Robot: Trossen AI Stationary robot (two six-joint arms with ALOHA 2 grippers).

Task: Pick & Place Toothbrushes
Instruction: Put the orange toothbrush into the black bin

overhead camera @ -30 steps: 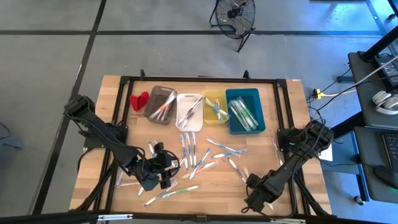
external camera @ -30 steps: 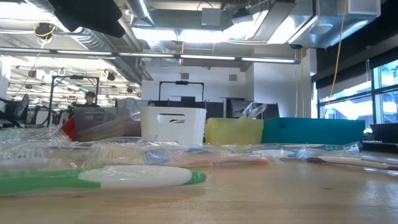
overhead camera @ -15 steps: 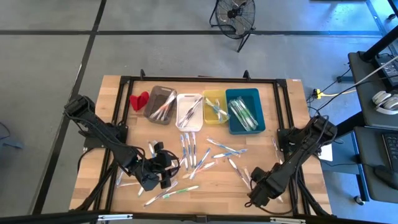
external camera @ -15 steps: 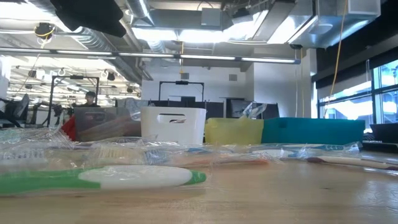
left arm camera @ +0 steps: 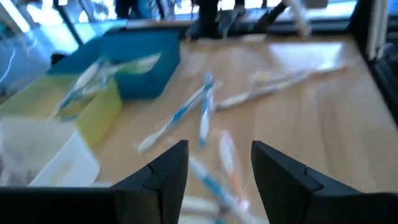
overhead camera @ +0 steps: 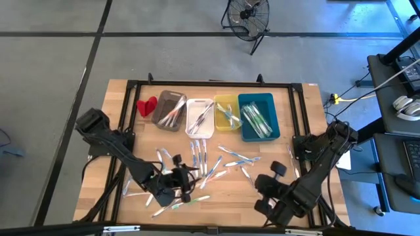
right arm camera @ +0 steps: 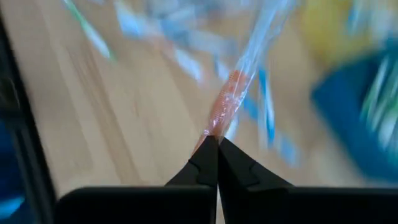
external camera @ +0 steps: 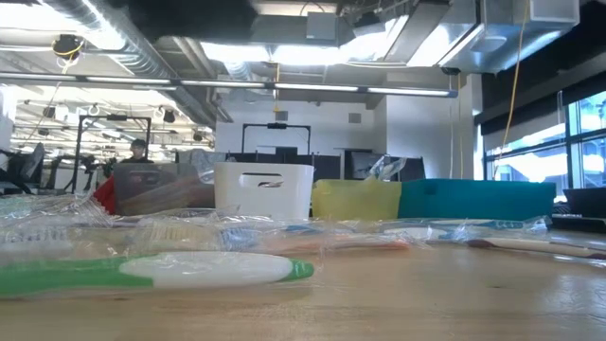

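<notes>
Wooden bench [overhead camera: 308,124] is littered with toothbrushes [overhead camera: 209,160]; right pincer [right arm camera: 217,144], near the front edge, pinches a wrapped orange one [right arm camera: 225,102] by its tip, so it may slip. Left pincer [left arm camera: 219,163] gapes empty.

From above I see a grey floor [overhead camera: 59,78] with dark lines across it, filling the top and left of the frame. A black fan [overhead camera: 247,14] stands at the top middle. On the right edge is a dark desk [overhead camera: 400,72] with cables. Looking level across the table, I see a big room with bright ceiling lights [external camera: 284,52], silver pipes [external camera: 142,57] at the upper left, and windows [external camera: 568,142] on the right.
</notes>
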